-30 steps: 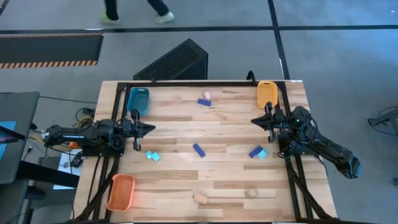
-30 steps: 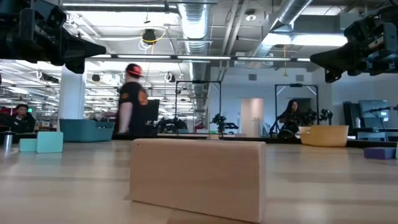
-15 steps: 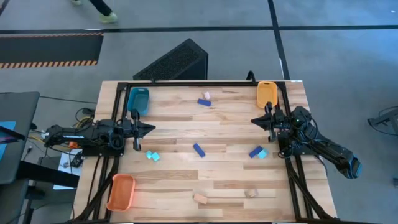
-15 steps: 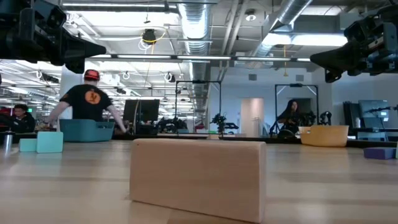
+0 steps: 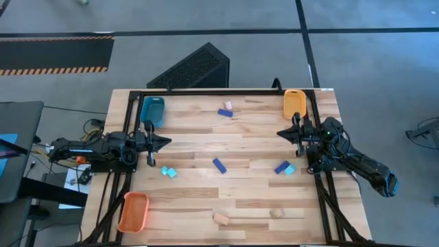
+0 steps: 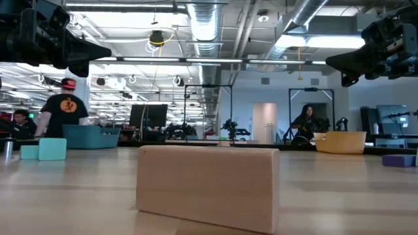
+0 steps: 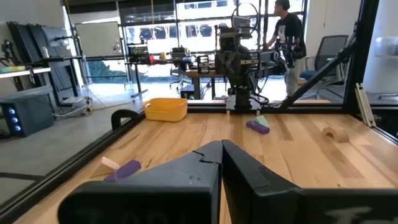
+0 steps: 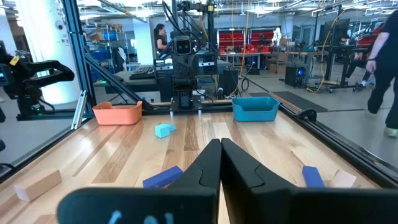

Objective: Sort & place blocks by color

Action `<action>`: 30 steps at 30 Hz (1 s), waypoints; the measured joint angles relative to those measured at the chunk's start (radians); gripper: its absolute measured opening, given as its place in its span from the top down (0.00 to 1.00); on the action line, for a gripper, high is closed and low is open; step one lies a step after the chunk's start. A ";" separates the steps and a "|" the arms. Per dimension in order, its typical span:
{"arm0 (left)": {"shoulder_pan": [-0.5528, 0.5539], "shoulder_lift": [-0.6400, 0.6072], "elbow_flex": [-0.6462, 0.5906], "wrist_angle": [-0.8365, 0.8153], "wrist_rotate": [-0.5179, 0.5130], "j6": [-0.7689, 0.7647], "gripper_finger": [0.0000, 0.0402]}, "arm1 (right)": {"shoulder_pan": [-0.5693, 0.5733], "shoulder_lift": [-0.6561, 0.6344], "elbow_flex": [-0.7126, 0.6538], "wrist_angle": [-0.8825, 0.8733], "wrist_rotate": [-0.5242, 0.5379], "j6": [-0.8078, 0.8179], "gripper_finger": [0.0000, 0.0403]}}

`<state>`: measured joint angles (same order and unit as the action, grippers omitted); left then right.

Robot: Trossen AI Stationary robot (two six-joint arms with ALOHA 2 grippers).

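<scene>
Small blocks lie flat and scattered on the wooden table. A dark blue block [image 5: 225, 112] lies beside a pale one [image 5: 228, 105] at the far middle. Another dark blue block [image 5: 219, 165] lies at the centre. A third [image 5: 280, 167] touches a cyan block [image 5: 289, 169] on the right. A cyan pair [image 5: 168, 171] lies on the left. Two tan blocks [image 5: 221, 219] [image 5: 276, 213] lie near the front edge. My left gripper [image 5: 167, 142] is shut and empty above the table's left side. My right gripper [image 5: 279, 132] is shut and empty above the right side.
A teal tray [image 5: 152, 110] stands at the far left, a yellow-orange tray [image 5: 294, 103] at the far right, and an orange tray [image 5: 134, 211] at the near left. A black frame [image 5: 226, 92] runs along the table's edges. People show in the room beyond the table [image 6: 64, 111].
Both arms and all blocks have kept still. A person beyond the table's far edge has walked toward the left.
</scene>
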<state>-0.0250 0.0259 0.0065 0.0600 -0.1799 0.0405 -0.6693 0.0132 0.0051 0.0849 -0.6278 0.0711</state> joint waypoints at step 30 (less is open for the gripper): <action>0.000 0.000 0.000 0.036 -0.412 -0.130 1.00 | 0.000 0.000 0.018 0.089 0.084 0.947 0.92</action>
<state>-0.0246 0.0259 0.0063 0.0956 -0.5922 -0.0894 -0.6689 0.0134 0.0233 0.1737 -0.5442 1.0181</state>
